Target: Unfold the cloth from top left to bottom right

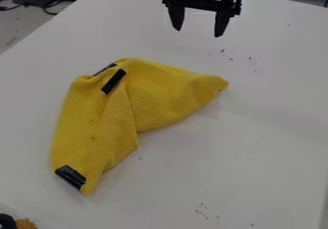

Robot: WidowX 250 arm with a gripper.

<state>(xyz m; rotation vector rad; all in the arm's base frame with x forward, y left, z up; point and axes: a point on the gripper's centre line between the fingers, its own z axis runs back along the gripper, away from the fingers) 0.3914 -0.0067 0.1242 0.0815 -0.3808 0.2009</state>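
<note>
Claw at top edge, black tapered fingers spread wide, nothing between them. Below it, well apart: yellow cloth, soft matte fabric, creased, folded into a bent two-lobed shape, left of centre on the smooth white surface. Black strips at cloth's upper-left fold; glossier black patch at lower-left tip.

Cloth: plain yellow, with black patches at upper fold and lower corner. Counter: white, sparsely flecked with dark marks. End effector: black throughout. Cables: black. Floor: grey.
</note>
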